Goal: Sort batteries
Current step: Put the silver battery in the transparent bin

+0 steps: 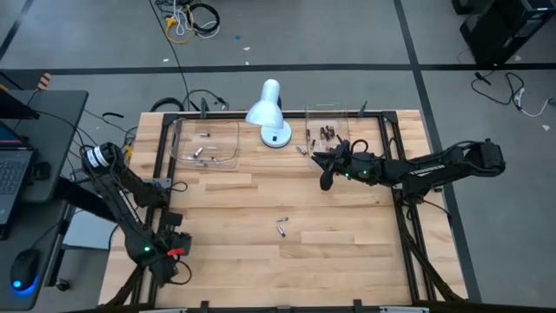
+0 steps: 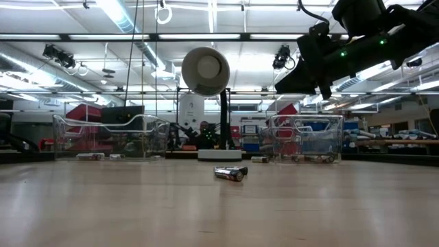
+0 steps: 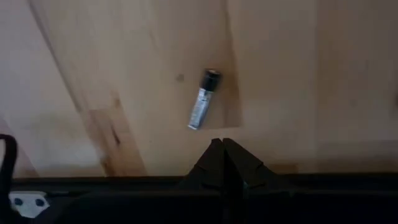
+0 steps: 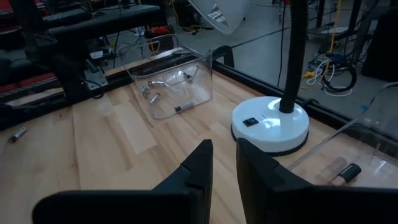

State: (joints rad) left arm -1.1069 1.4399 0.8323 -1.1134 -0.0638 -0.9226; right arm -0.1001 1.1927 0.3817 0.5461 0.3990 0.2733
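From above, the left gripper (image 1: 170, 258), fingers together, sits at the table's (image 1: 226, 252) front-left corner with bare wood around two batteries (image 1: 282, 227) mid-table, while the right gripper (image 1: 327, 170), fingers slightly apart and empty, hovers beside the right-hand tray (image 1: 334, 117) by the far edge; the low view shows those batteries (image 2: 230, 173) lying nearest.

No readable text, label, brand, number or sign appears in any view. The battery (image 3: 203, 99) lying on the wooden surface (image 3: 311, 93) in the left wrist view has a silvery wrapper, but any printing on it is too small to make out. The white lamp base (image 4: 270, 124) shows only a small unmarked switch.
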